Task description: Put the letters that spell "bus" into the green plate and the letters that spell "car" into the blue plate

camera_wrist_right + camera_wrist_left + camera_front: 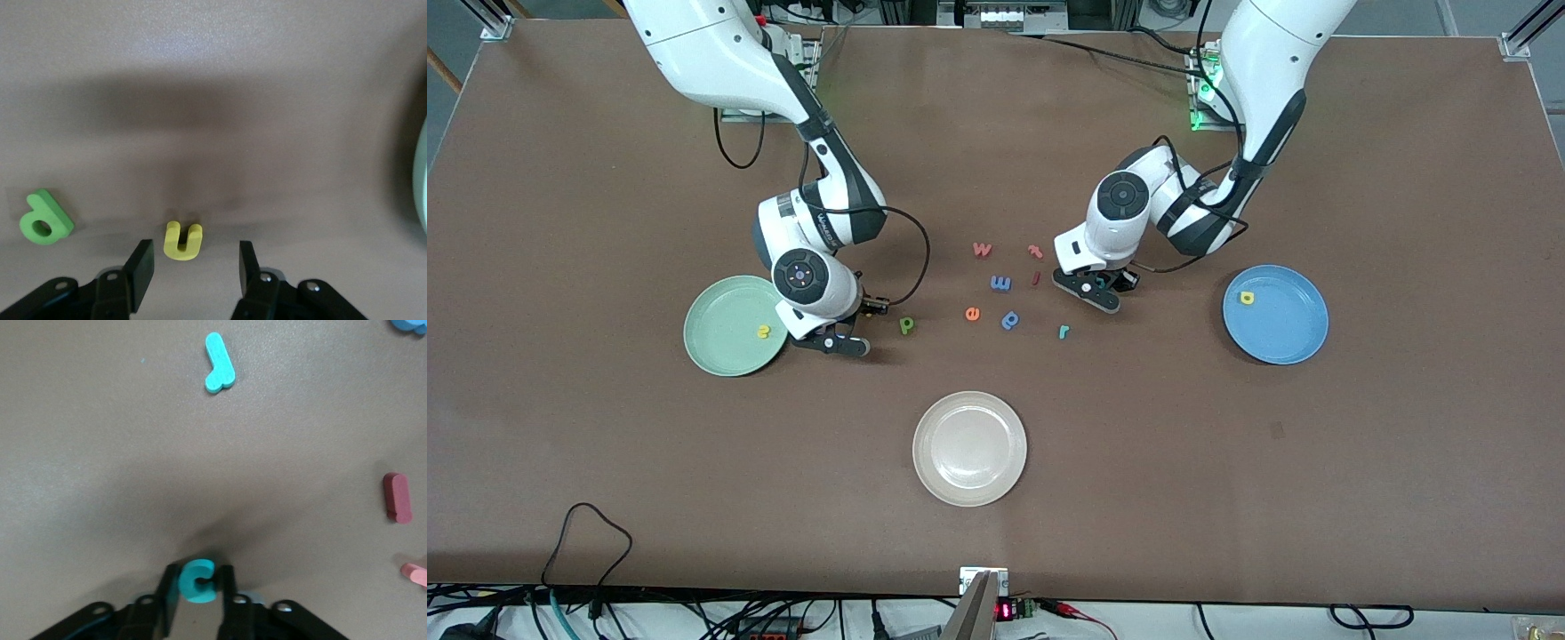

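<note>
the left gripper (199,587) is down at the desk (1405,462) near its middle, its fingers (168,590) pressed against both sides of the teal c (198,581), so it is gripping that letter. the teal r (219,372) lies apart from it on the bare desk, nearer the front camera, and the blue plate (1294,342) sits toward the left arm's end with the yellow a (1247,298) lying in it.

the right gripper (193,267) is low over the desk just beside the green plate (720,351), its fingers (140,270) spread apart on either side of the yellow u (182,241) without touching it. the dark green letter (45,218) lies near the u on the desk, toward the middle. the yellow s (763,332) already rests in the green plate, close to the rim by the gripper.

other letters lie scattered between the two grippers: an orange e (972,313), a blue stemmed letter (1010,320), a blue m (1001,283) and some red ones (982,249). a white plate (969,471) sits alone, nearer the front edge of the desk.
</note>
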Motion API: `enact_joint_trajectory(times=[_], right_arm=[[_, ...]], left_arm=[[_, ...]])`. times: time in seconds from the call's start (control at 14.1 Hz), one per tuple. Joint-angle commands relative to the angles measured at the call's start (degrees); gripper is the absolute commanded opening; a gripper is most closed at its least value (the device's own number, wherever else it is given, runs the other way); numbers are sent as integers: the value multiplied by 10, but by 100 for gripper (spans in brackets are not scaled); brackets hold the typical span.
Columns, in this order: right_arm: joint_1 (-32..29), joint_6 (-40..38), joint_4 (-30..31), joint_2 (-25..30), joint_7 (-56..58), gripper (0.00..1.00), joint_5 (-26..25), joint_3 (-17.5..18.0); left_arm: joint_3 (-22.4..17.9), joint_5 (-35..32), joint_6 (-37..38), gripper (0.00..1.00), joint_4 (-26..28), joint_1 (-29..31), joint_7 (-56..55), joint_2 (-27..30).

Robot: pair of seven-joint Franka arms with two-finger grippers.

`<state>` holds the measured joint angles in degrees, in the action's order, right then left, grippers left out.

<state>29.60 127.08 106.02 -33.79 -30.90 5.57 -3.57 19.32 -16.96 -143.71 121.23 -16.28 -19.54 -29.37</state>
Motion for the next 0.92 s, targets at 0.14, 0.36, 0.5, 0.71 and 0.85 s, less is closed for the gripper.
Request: enact_joint_trajectory(times=[0.14,0.36,0.5,0.71,0.85], right_arm=[[1,13,2,-5,-10,60,26,1],[5,17,2,-7,-10,59,30,0],[5,17,2,-11,-7,56,30,0],[5,17,2,-12,-7,50,30,0],[7,17,2,-13,-7,43,30,0]], left_arm=[[0,-13,145,8,-30,52,36,62],[0,-13,249,9,-76,117,113,77],[-1,-13,262,10,-78,184,186,77],[0,-13,235,17,-63,261,264,62],[0,-13,232,42,-59,264,262,59]])
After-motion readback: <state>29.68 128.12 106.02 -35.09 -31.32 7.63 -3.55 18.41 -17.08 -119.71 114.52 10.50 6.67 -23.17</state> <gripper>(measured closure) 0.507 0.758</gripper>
